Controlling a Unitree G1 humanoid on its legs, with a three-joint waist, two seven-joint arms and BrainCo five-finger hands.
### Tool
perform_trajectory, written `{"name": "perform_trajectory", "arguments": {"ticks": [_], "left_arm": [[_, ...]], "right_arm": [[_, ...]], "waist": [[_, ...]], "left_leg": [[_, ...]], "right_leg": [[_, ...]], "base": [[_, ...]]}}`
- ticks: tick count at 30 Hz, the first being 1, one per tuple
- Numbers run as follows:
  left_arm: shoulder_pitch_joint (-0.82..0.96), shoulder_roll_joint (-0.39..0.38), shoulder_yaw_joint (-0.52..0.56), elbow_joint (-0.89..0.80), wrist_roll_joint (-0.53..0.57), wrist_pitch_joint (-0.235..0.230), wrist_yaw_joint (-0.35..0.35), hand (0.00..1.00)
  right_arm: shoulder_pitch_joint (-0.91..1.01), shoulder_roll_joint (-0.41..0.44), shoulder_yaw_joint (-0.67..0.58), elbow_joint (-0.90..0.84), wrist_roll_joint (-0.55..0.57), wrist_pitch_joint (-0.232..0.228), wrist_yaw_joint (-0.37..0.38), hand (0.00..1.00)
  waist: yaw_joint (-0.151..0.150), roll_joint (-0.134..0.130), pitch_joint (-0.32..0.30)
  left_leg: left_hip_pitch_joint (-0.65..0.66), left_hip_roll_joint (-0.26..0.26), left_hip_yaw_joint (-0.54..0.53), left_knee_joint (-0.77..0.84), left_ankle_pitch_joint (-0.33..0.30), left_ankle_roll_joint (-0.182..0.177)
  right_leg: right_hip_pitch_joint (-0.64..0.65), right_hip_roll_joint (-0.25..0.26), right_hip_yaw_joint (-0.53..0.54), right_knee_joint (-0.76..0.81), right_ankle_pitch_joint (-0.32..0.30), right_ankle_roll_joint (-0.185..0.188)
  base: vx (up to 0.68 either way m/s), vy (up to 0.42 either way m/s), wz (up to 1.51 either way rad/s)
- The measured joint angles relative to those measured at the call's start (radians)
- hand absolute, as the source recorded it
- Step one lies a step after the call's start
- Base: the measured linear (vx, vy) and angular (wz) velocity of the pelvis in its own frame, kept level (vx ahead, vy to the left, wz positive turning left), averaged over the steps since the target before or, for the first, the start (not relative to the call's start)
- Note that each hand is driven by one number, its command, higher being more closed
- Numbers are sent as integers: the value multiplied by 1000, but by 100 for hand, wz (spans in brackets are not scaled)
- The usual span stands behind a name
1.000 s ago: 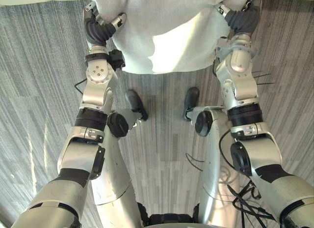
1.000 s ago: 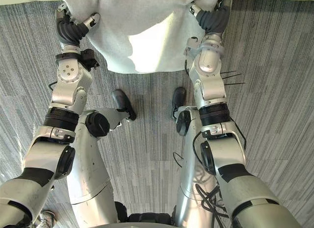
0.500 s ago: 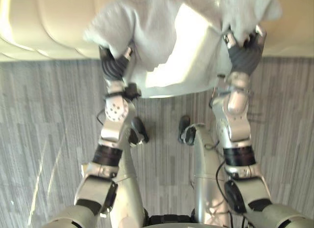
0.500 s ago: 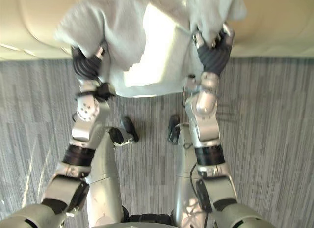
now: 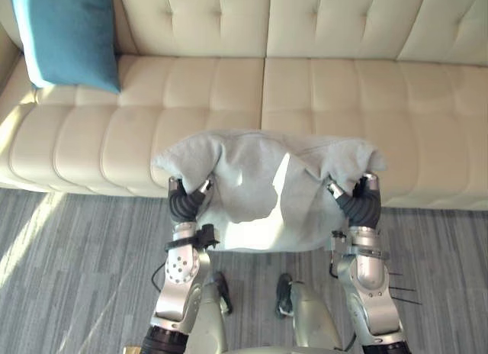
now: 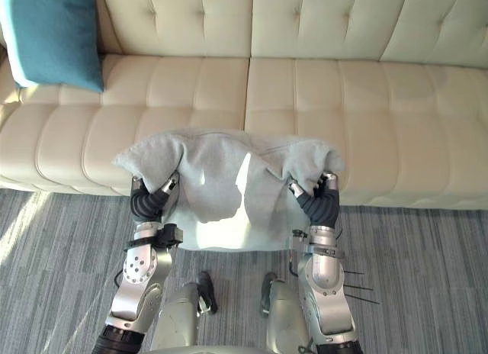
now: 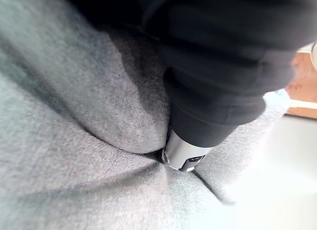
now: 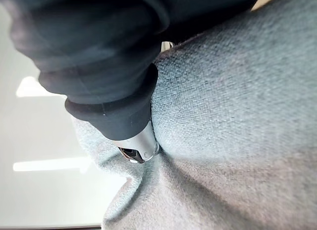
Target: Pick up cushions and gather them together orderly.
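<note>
1. The grey cushion point(image 5: 263, 190) hangs in front of the cream sofa point(image 5: 320, 87), over the near edge of its seat and the grey floor point(image 5: 69, 278) — held up at both sides;
2. The left hand point(image 5: 184, 207) clutches its left side, fingers point(image 7: 182, 153) dug into bunched fabric; the right hand point(image 5: 364, 207) grips the right side likewise;
3. A teal cushion point(image 5: 67, 35) leans against the sofa's back at far left — well apart from the grey one.

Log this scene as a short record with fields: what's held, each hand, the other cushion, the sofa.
Held: grey cushion
Left hand: gripping the cushion's left side
Right hand: gripping its right side
Cushion position: held up in front of the sofa seat edge
Other cushion: blue cushion, propped at the sofa's left end
Sofa: cream, tufted
</note>
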Motion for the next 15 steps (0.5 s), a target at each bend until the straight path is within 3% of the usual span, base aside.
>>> {"name": "perform_trajectory", "arguments": {"ticks": [3, 5, 7, 8, 9, 11, 12, 15], "left_arm": [[39, 0, 1, 3, 18, 0, -2, 100], [56, 0, 2, 36, 18, 0, -7, 100], [77, 8, 2, 61, 19, 2, -22, 100], [88, 19, 2, 65, 24, 8, -27, 100], [99, 31, 2, 65, 39, 13, -31, 100], [96, 33, 5, 65, 42, 13, -35, 100], [96, 38, 7, 65, 45, 13, -40, 100], [96, 39, 5, 66, 58, 17, -51, 100]], "right_arm": [[-29, -1, 0, 55, 0, 0, 2, 100], [-46, -5, 0, 105, -5, 4, 10, 100], [-45, -9, -1, 139, -36, 5, 17, 100], [-48, -9, 0, 157, -43, 5, 19, 100], [-52, -17, -1, 180, -44, 5, 20, 100], [-54, -18, -1, 185, -45, 5, 26, 100], [-58, -18, -5, 201, -46, 5, 36, 100], [-58, -23, -31, 219, -64, 18, 46, 100]], "waist": [[-1, -1, -3], [2, -1, -3], [-8, -1, -2], [-19, -3, -1], [-34, 5, -3], [-32, 5, -2], [-34, 2, -4], [-52, -2, -6]], "left_leg": [[45, -17, 35, -23, -14, 18], [99, -27, 58, -21, -46, 27], [155, -38, 69, -14, -91, 36], [187, -49, 69, -17, -112, 54], [221, -52, 67, -24, -132, 68], [241, -52, 70, -28, -150, 67], [259, -56, 70, -46, -155, 61], [319, -67, 66, -78, -177, 16]], "right_leg": [[26, -5, 31, -22, 19, 15], [12, -24, 50, 82, 19, 27], [-38, -58, 60, 271, 35, 65], [-81, -87, 64, 388, 83, 59], [-121, -95, 62, 434, 42, 27], [-161, -87, 54, 359, 12, 27], [-183, -70, 52, 226, 20, 30], [-186, -30, 45, -113, 136, 16]], "base": [[92, 114, -28], [69, 125, -34], [63, 93, -16], [112, 85, -4], [148, 97, -5], [173, 19, -6], [242, -30, 6], [365, -115, 31]]}}
